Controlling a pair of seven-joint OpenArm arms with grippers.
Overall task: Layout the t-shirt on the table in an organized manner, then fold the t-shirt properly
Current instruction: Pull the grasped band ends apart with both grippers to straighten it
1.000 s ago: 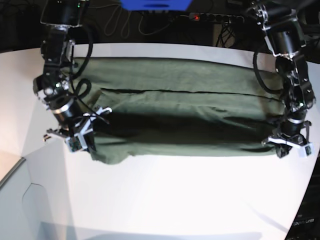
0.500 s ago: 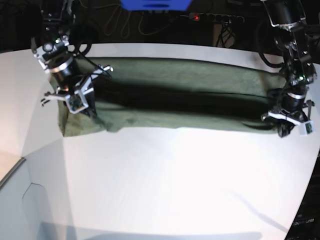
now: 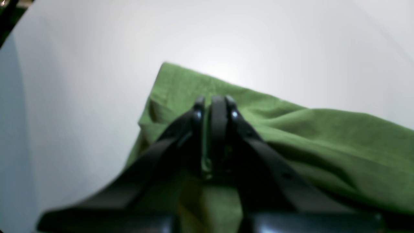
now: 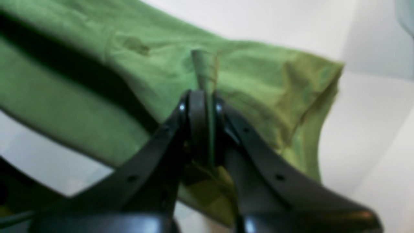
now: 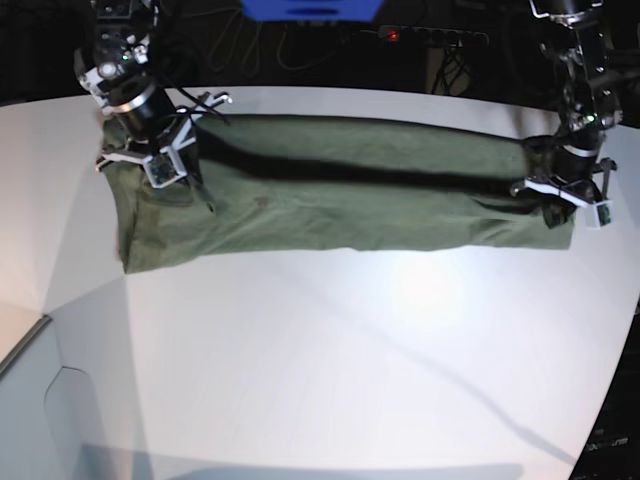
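Observation:
The olive-green t-shirt (image 5: 340,200) lies as a long band across the far part of the white table (image 5: 350,350), folded lengthwise. My right gripper (image 5: 160,170) is at its end on the left of the base view. In the right wrist view this gripper (image 4: 200,94) is shut on a pinched ridge of the t-shirt (image 4: 81,81). My left gripper (image 5: 562,200) is at the opposite end. The left wrist view shows it (image 3: 215,98) shut on the t-shirt (image 3: 323,136) near a corner, over more of its cloth.
A power strip (image 5: 430,35), cables and a blue object (image 5: 310,10) sit behind the table's far edge. The table's edge drops away at the lower left (image 5: 30,330). White tabletop stretches in front of the shirt.
Both grippers have moved toward the far edge of the table with the shirt's near edge in them. The shirt has gone from a wide spread to a narrower band.

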